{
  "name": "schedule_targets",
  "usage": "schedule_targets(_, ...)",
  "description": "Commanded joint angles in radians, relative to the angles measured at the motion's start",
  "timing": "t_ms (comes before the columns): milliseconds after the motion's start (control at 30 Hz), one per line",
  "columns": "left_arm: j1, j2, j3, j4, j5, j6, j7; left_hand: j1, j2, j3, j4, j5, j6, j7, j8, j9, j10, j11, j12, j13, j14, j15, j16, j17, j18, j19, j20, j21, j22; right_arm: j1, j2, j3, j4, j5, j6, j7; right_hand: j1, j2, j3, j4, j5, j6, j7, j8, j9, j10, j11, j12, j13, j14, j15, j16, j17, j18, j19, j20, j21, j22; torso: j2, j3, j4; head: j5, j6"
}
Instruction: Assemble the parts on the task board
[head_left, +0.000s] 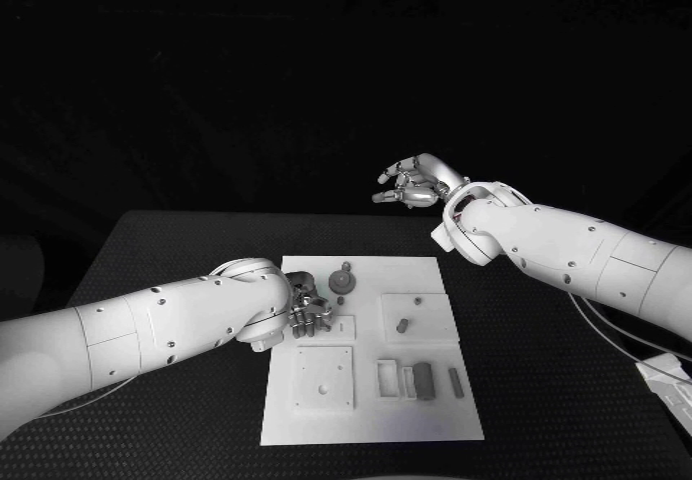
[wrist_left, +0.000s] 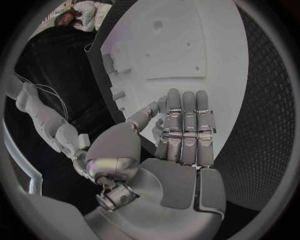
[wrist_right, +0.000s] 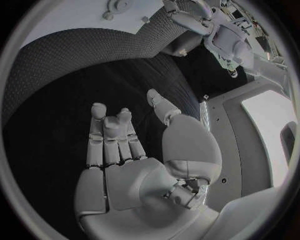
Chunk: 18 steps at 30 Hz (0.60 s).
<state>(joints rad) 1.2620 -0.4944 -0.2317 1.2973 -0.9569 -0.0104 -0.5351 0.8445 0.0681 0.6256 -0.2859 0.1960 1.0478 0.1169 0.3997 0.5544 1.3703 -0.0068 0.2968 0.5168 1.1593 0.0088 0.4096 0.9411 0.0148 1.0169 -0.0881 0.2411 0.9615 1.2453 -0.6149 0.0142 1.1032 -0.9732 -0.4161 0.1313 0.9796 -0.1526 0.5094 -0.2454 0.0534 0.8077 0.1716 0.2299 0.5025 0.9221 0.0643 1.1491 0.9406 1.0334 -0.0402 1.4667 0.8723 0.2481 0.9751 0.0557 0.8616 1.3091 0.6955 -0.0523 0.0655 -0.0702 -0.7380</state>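
Two white arms over the flat white task board (head_left: 369, 400)

Silver left hand (head_left: 307, 308) rests low over the board, fingers pressed together, holding a small part; silver right hand (head_left: 414, 182) hangs raised beyond the black table (head_left: 173, 250), fingers loosely spread, empty.

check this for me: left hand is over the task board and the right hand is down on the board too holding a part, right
Not quite. The left hand is over the task board, but the right hand is not on the board: the head view shows it raised beyond the table's far edge, away from the board. The right wrist view shows its fingers apart and the palm bare, holding no part.
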Motion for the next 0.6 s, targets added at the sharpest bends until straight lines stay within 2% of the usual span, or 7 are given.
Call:
schedule_targets(33,-0.017,0.013,-0.008,0.010,0.026,0.057,0.024,0.005,0.008,0.008,0.000,-0.004,0.055,-0.051,0.002,0.002,-0.008,-0.001,0.004,0.002,-0.009,0.000,0.005,-0.001,-0.013,-0.009,-0.003,-0.007,0.001,0.000,0.001,0.001,0.000,0.000,0.013,0.006,-0.003,0.009,-0.005,-0.001,-0.003,-0.003,0.007,0.001,-0.001,-0.006,0.002,0.007,-0.001,-0.005,-0.001,0.002,-0.001,0.014,-0.008,0.001,-0.003,0.014,0.000,0.0002,0.0001,0.000,-0.001)
schedule_targets(600,-0.017,0.019,-0.008,0.001,0.017,0.056,0.019,0.007,0.007,0.010,0.000,-0.004,0.055,-0.050,0.001,0.004,-0.009,-0.001,0.005,0.003,-0.011,0.000,0.007,-0.002,-0.013,-0.010,-0.002,-0.007,0.004,0.000,0.001,0.001,0.000,0.000,0.014,0.007,-0.004,0.010,-0.006,-0.001,-0.003,-0.003,0.007,0.001,-0.002,-0.007,0.002,0.007,-0.002,-0.005,-0.001,0.002,-0.002,0.014,-0.008,0.001,-0.004,0.014,0.000,0.0005,0.0000,-0.001,-0.003)
